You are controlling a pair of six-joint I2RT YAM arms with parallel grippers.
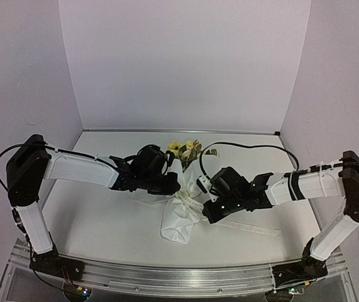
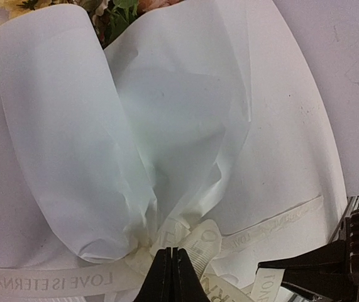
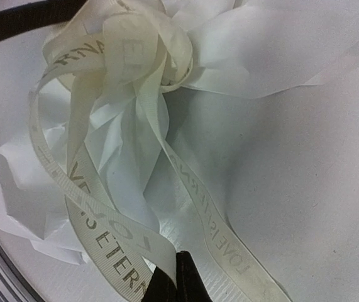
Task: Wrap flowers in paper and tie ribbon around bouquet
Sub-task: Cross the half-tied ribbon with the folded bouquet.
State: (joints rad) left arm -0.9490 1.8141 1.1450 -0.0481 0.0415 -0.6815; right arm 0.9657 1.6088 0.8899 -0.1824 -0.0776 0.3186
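Shut tight with the right jaws on a strand of ribbon [image 3: 113,248], low in the wrist frame, probably to draw the knot [image 3: 135,56] firm. Shut also with the left jaws, tips against the knot; cannot tell about any strand pinched there. As for ribbon: sheer, ribbed, cream, with grey lettering. Beyond, thin white paper [image 2: 60,126], crumpled at the neck, smooth above. Lies as a cone in centre of tabletop [image 1: 104,214], flowers [image 1: 185,150] toward upper frame.

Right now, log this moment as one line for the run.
stage: tying | bouquet: wrapped, lying down | ribbon: looped around its waist | left gripper: shut, tips at ribbon | right gripper: shut on ribbon
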